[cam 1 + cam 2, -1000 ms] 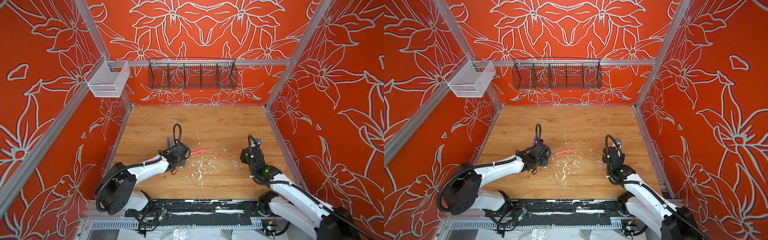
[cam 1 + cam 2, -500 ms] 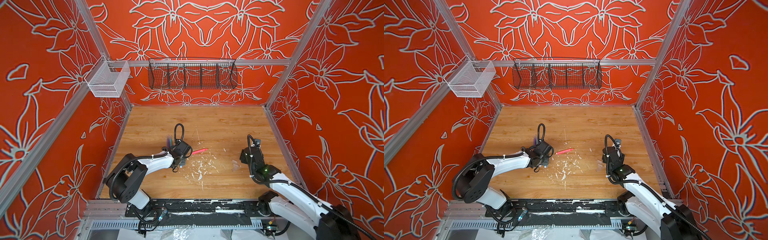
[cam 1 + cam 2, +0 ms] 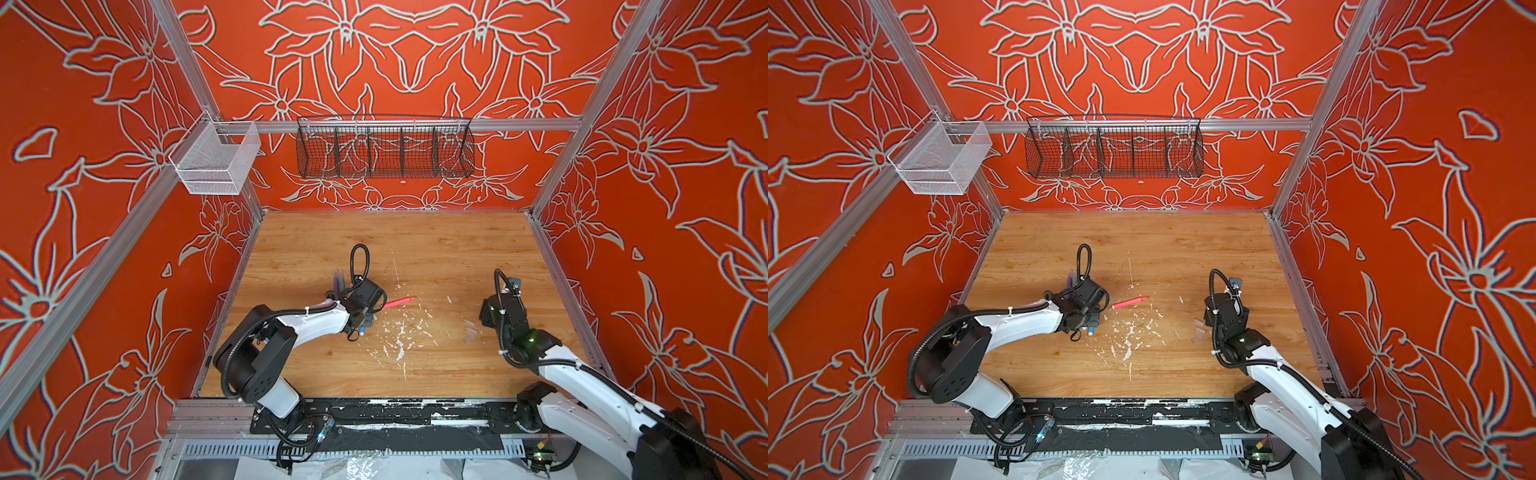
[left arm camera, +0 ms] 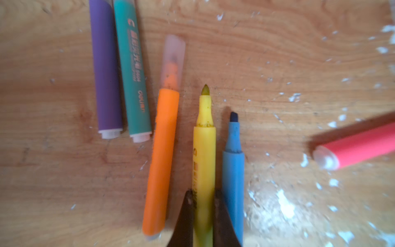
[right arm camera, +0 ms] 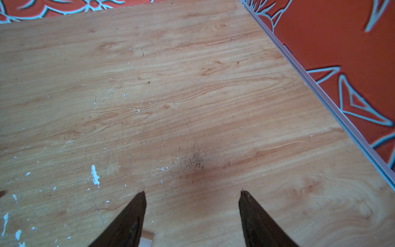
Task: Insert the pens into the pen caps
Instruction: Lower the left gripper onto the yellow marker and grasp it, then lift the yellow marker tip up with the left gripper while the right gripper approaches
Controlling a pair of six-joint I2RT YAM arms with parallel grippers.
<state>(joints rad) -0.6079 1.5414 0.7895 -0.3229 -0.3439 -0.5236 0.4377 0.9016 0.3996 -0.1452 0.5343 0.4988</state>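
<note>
squeezing the yellow pen (image 4: 204,149) on the tabletop (image 4: 53,85), the left end effector (image 4: 203,197) is leaving its bare tip free for a cap, while the right end effector (image 5: 192,196) is hovering, jaws apart, by the pen caps (image 3: 469,327).

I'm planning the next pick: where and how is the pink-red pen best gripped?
Probably mid-barrel of the pink-red pen, from above, jaws across its width: it lies flat and alone on the table, bare wood along both long sides.
</note>
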